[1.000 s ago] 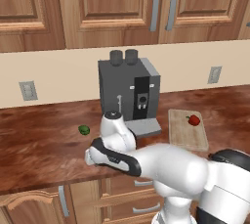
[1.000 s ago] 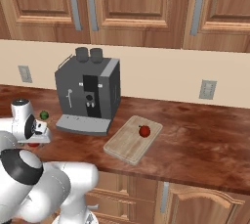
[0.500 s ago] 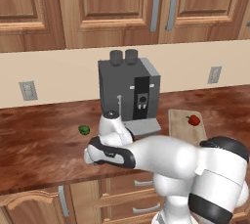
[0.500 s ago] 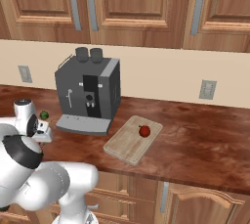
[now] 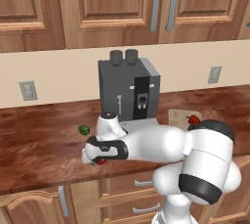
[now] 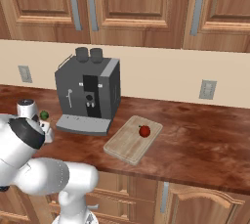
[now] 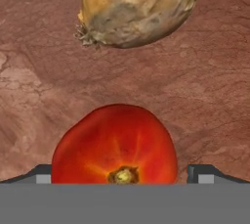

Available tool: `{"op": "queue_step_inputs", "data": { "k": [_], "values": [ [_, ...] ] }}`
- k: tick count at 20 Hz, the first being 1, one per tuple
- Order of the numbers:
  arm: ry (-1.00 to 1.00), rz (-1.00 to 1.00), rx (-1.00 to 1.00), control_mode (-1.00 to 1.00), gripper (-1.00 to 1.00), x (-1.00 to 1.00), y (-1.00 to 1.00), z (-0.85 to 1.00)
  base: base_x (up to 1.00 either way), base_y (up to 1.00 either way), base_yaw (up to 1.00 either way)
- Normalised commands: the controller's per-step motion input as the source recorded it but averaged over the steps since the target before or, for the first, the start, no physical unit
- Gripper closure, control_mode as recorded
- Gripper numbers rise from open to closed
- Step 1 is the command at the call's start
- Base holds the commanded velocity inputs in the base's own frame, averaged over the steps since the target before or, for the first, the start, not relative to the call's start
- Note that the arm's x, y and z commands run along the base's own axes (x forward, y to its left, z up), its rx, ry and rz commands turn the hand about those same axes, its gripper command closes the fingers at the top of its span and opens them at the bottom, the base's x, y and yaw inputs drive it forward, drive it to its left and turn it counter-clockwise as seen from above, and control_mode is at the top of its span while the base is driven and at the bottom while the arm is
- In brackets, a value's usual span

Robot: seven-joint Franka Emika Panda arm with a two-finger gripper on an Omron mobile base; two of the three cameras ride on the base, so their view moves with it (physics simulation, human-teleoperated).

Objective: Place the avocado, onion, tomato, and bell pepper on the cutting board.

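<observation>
In the left base view we see the tool point(image 5: 97, 159) low over the dark worktop point(image 5: 39, 140) in front of the coffee machine point(image 5: 129, 88), a bit of red tomato point(image 5: 101, 161) beneath it, the avocado point(image 5: 84, 130) just beyond, and the bell pepper point(image 5: 194, 119) on the cutting board point(image 5: 178, 118). In the right base view the bell pepper point(image 6: 144, 131) lies on the pale board point(image 6: 127, 142), well apart from the avocado point(image 6: 44, 115) beside the arm. In the hand view we see the jaws spread wide, gripping nothing, either side of the smooth tomato point(image 7: 114, 145), the tan onion point(image 7: 139, 5) lying just beyond it.

Dark reddish-brown counter point(image 6: 195, 140); wooden wall cabinets point(image 6: 136, 3) mounted above; beige backsplash point(image 6: 161, 78) fitted with outlets point(image 6: 207, 89); grey coffee machine point(image 6: 88, 93) set against it; drawers point(image 5: 132, 198) below.
</observation>
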Motion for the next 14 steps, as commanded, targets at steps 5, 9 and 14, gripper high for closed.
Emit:
{"op": "queue_step_inputs", "data": {
  "k": [5, 9, 14],
  "values": [
    [0.01, 0.00, 0.00, -1.00, -1.00, 0.12, 0.08, -0.07, 0.00, 0.00, 0.00],
    [0.00, 0.00, 0.00, -1.00, -1.00, 0.04, 0.10, -0.07, 0.00, 0.00, 0.00],
    [0.00, 0.00, 0.00, -1.00, 1.00, 0.00, 0.09, -0.11, 0.00, 0.00, 0.00]
  ]
}}
